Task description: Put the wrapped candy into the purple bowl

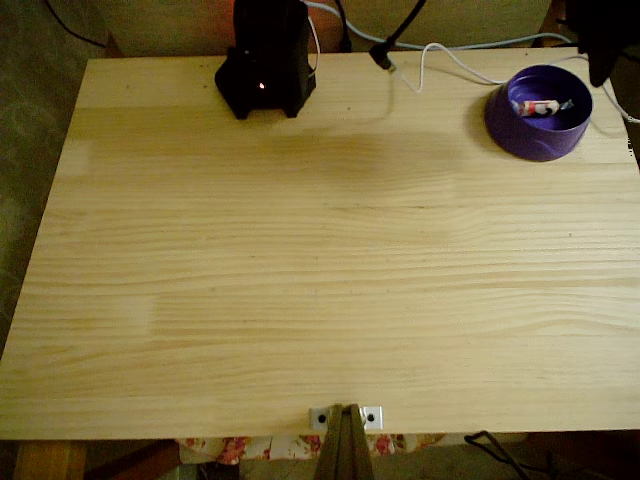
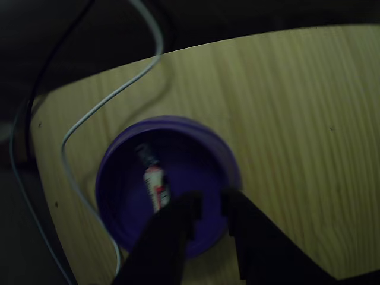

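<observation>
The purple bowl (image 1: 520, 130) stands at the table's far right corner. The wrapped candy (image 1: 540, 106) lies inside it, pale with red and dark markings. In the other view the candy (image 2: 156, 187) rests on the floor of the bowl (image 2: 119, 178), left of centre. My gripper (image 2: 211, 202) hovers by the bowl's far right rim. Its two dark fingers (image 2: 178, 231) stand a little apart with nothing between them, beside the candy and not touching it. A dark part of the arm (image 1: 603, 50) hangs by the bowl's far right rim in the fixed view.
A black box with a red light (image 1: 264, 60) stands at the back middle of the table. A white cable (image 1: 440, 62) and a black plug (image 1: 384, 56) lie left of the bowl. A metal bracket (image 1: 345, 415) sits on the front edge. The table's edge runs close behind the bowl.
</observation>
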Controlling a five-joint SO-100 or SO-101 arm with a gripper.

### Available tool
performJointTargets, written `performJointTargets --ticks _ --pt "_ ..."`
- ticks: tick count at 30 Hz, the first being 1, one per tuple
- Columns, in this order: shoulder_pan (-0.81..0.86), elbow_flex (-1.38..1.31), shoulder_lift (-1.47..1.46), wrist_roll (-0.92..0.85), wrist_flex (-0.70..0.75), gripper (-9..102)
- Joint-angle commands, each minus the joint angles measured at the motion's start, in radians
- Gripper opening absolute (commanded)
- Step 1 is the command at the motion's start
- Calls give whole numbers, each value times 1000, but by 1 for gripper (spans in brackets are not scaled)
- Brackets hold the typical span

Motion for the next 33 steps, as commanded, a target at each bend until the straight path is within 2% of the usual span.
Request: performJointTargets --ticks 1,11,13,16,23,29,33 --pt "51 -18 187 -14 25 1" --pt "356 546 712 -86 -137 0" --pt "445 657 833 -91 -164 0" --pt "600 765 973 40 -167 0" --pt "1008 900 1134 101 -190 0" --pt "1330 1121 1319 54 -264 0" --pt "1447 1285 1468 44 -256 0"
